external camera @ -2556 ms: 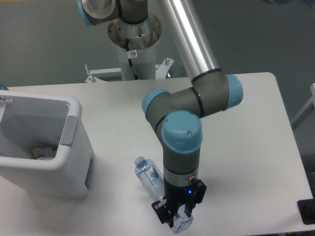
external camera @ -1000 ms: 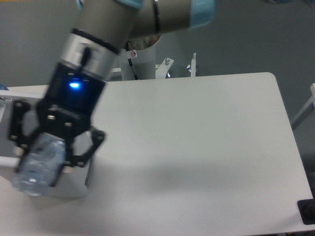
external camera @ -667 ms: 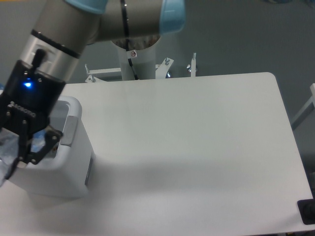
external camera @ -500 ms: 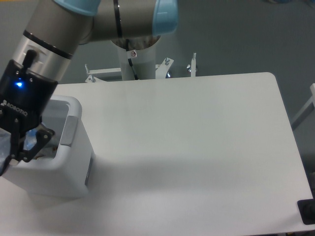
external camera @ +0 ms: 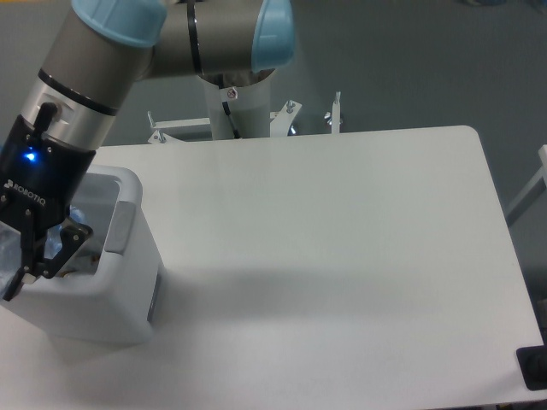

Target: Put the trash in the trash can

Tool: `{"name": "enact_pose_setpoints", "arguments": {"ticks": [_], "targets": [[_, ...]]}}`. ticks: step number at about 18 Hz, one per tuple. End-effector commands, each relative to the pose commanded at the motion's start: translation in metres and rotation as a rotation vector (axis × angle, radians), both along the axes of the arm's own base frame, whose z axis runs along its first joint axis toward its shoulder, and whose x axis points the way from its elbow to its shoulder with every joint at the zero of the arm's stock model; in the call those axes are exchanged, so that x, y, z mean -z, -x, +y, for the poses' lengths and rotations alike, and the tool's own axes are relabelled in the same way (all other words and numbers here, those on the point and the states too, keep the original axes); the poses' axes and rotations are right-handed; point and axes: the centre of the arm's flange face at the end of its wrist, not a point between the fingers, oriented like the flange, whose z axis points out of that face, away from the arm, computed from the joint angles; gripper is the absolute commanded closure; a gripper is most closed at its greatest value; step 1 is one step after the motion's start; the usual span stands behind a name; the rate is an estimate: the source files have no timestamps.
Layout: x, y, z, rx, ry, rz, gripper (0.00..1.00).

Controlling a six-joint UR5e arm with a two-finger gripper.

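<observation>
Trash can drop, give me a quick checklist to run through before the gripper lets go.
1. Gripper over the trash can opening: ok, it hangs above the bin's left part.
2. Water bottle in the gripper: cannot tell, only a bluish clear patch shows at the frame's left edge.
3. Bottle fully inside the rim line: cannot tell, the edge of the picture cuts it off.
4. Bin upright on the table: ok.
5. Room inside the bin: cannot tell, the gripper hides most of the inside.
6. No trash visible on the table: ok.
</observation>
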Motion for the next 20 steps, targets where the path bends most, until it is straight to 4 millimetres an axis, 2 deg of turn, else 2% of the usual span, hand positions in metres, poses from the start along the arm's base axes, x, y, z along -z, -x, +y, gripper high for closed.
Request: {"name": "enact_pose_setpoints", "arguments": {"ticks": [1, 3, 5, 6, 9, 12, 16, 20], "targets": [[-0.001, -0.003, -0.004, 0.002, 0.001, -0.001, 0.00], [-0.002, -0.006, -0.010, 0.004, 0.001, 0.005, 0.00], [-0.003, 0.006, -0.013, -0.013, -0.001, 0.007, 0.00], [-0.004, 0.019, -0.017, -0.034, -0.002, 0.007, 0.00], [-0.005, 0.067, -0.030, -0.109, -0.006, 0.011, 0.00], [0.003, 0.132, -0.051, -0.201, 0.005, 0.012, 0.00], [0.051, 0.217, -0.081, -0.258, 0.057, 0.050, 0.00], [0.093, 0.276, -0.110, -0.266, 0.103, 0.105, 0.00]]}}
